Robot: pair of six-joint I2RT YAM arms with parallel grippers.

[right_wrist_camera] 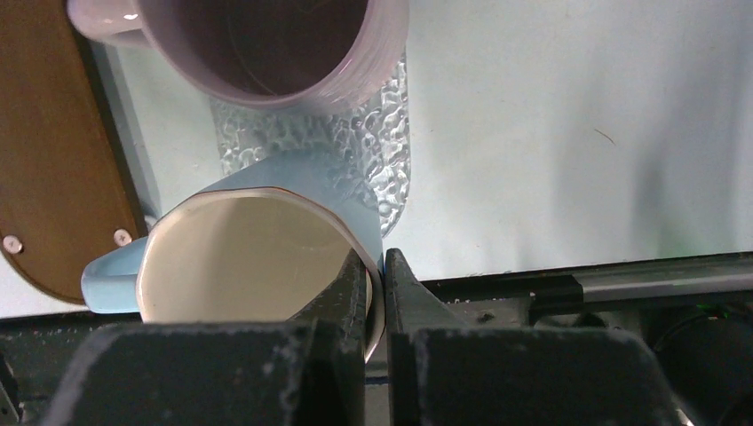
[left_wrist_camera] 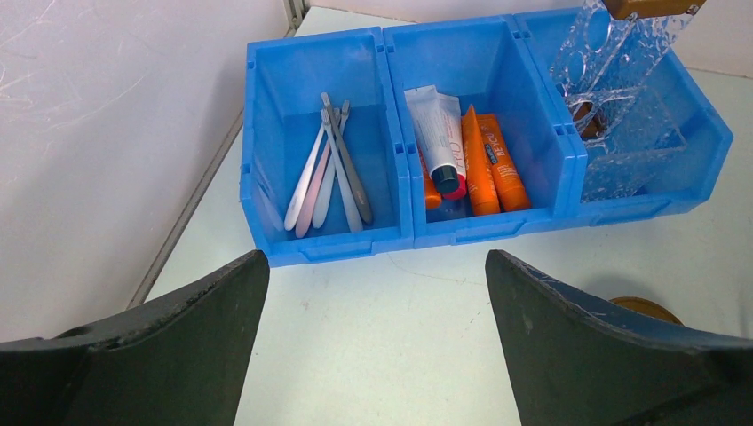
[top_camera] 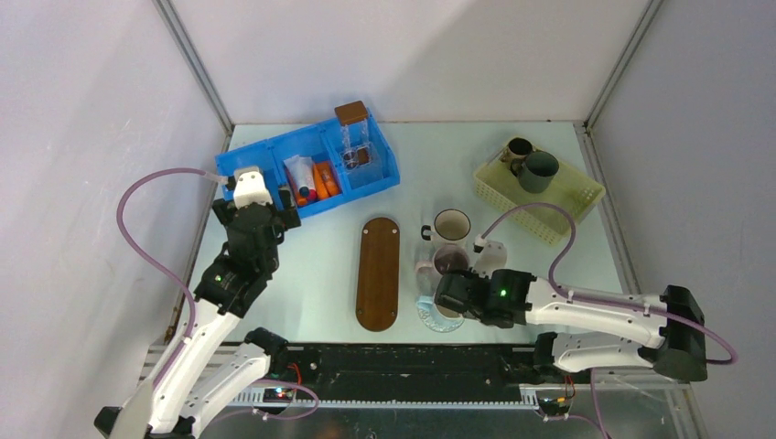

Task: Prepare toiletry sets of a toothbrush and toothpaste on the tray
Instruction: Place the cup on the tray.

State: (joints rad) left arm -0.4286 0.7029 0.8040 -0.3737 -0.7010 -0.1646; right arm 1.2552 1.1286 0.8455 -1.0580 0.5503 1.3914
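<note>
On the pale tabletop (top_camera: 320, 265), a blue bin (left_wrist_camera: 266, 160) holds toothbrushes (left_wrist_camera: 327, 169) in its left compartment and toothpaste (left_wrist_camera: 484, 160) in the middle one. The left jaws gape before it. The right jaws pinch the rim of a pale blue mug (right_wrist_camera: 240, 266).

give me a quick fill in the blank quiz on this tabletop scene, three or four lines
1. The toothpaste tubes lie in the ____ compartment of the blue bin.
2. The right end effector is ____ on the rim of the light blue mug.
3. The left end effector has its jaws ____.
4. The yellow basket holds ____ mugs.
Missing words: middle; shut; open; two.
</note>
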